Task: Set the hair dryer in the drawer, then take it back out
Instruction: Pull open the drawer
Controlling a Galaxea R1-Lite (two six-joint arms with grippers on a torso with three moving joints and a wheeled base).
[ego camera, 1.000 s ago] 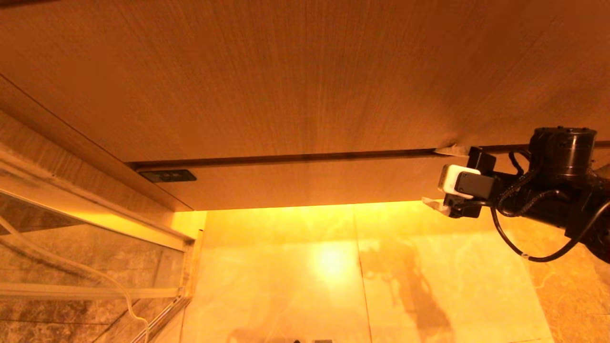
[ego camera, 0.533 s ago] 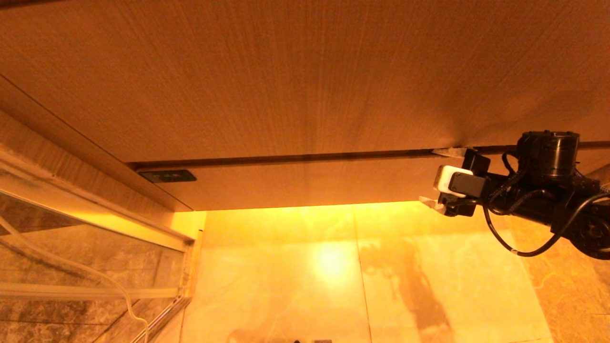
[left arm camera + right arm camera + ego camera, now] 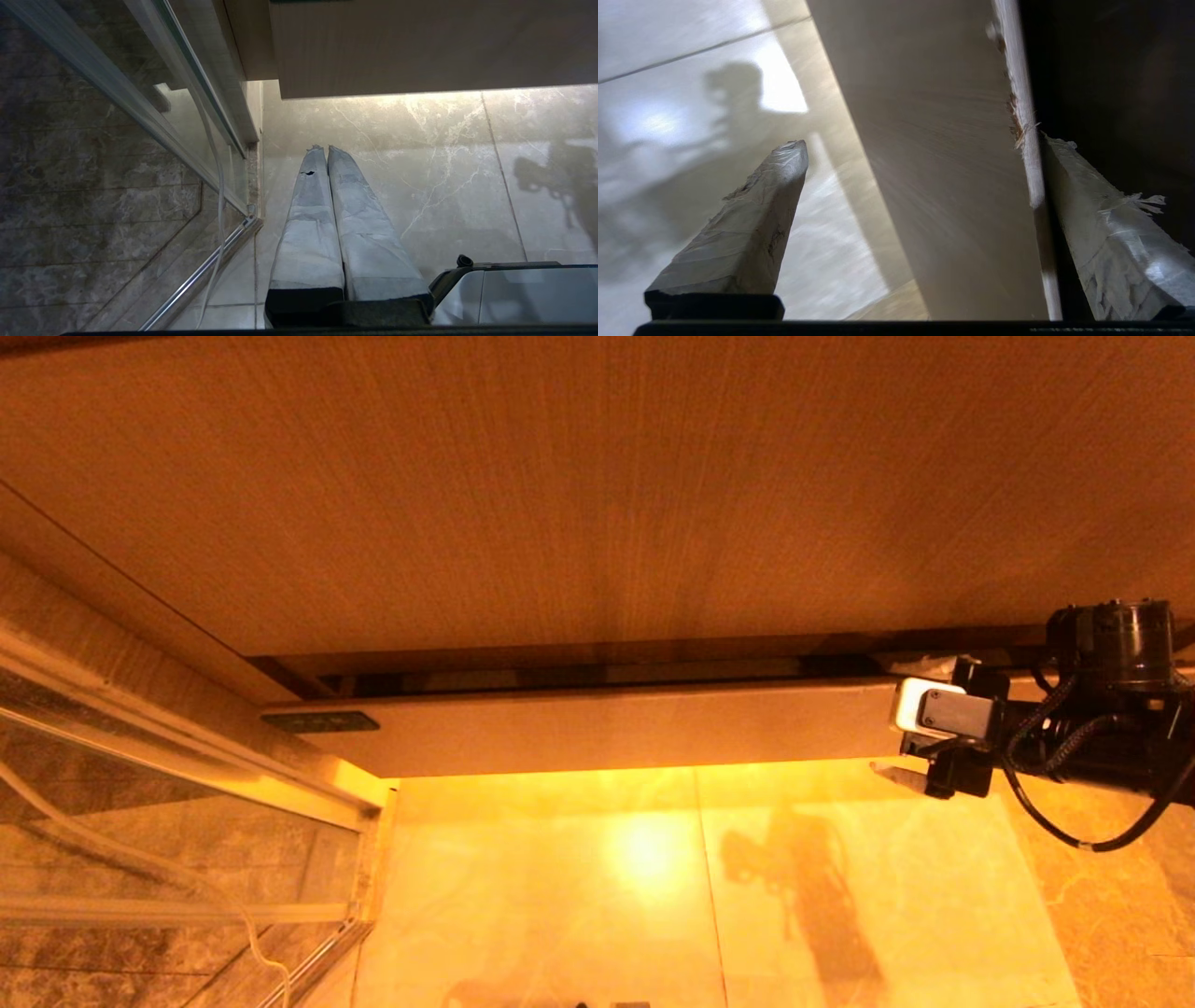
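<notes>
My right gripper (image 3: 910, 719) sits at the right end of the drawer (image 3: 607, 728), its taped fingers spread wide with the drawer front between them. In the right wrist view one finger (image 3: 1106, 233) is tucked behind the front's top edge, in the dark gap, and the other finger (image 3: 747, 228) hangs free on the outer side, over the floor. The jaws are not squeezed onto the wood; they straddle it.

The drawer is wide and shallow, with a flat, handleless front of light wood grain. A small dark label (image 3: 319, 721) sits near its left end. It stands slightly open: a narrow dark slot shows between its top edge and the taller wood-grain panel (image 3: 560, 495) above. The top edge near my finger is chipped and splintered.

The inside of the drawer is too dark and narrow to make out. No hair dryer shows in any view, so I cannot tell where it is.

My left gripper (image 3: 327, 154) hangs low on the left, fingers pressed together and holding nothing, pointing at the glossy marble floor (image 3: 840, 896). Beside it on the left is a glass panel (image 3: 117, 154) in a metal frame, with a thin white cord (image 3: 219, 186) running down it. A warm light glows under the drawer.
</notes>
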